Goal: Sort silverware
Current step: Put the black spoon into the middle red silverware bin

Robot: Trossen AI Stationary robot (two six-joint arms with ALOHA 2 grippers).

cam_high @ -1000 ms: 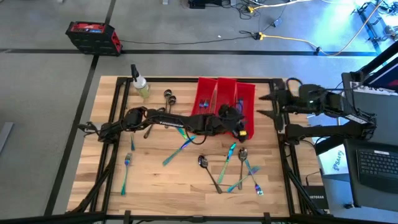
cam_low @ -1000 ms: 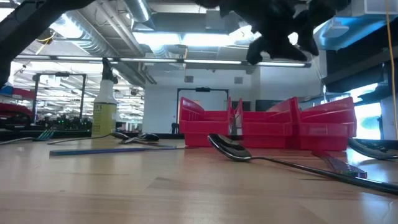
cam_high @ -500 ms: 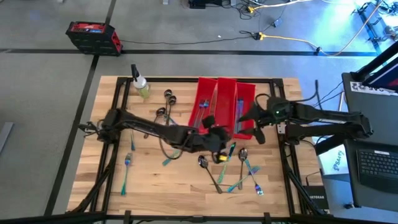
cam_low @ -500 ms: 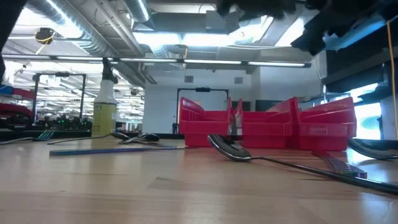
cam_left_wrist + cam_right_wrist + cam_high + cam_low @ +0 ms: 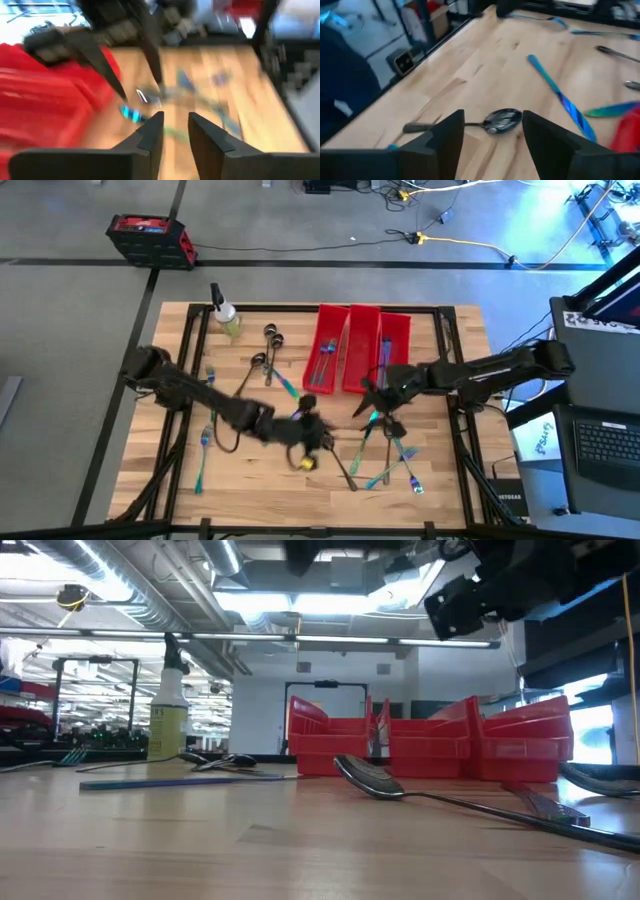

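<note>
Silverware lies scattered on the wooden table (image 5: 240, 480): dark spoons (image 5: 270, 335) at the far left, a teal fork (image 5: 203, 450) near the left, and a cluster of teal pieces (image 5: 395, 458) near the right. My left gripper (image 5: 318, 442) hangs above the table's middle, toward the near edge. Its fingers are slightly open (image 5: 175, 131) with nothing between them. My right gripper (image 5: 372, 412) is just in front of the red bins (image 5: 362, 345). It stands open (image 5: 492, 137) over a dark spoon (image 5: 502, 120) and touches nothing.
Three long red bins stand side by side at the far middle, and some silverware lies in them (image 5: 328, 355). A spray bottle (image 5: 225, 315) stands at the far left corner. A teal knife (image 5: 560, 95) lies beyond the dark spoon. A black frame (image 5: 185, 380) runs along the table's edges.
My left gripper has swung from above the red bins toward the table's left and near edges. It now hangs over the middle of the table. My right gripper has come in from the table's right edge toward the left and near edges and has sunk toward the silverware in front of the bins.
</note>
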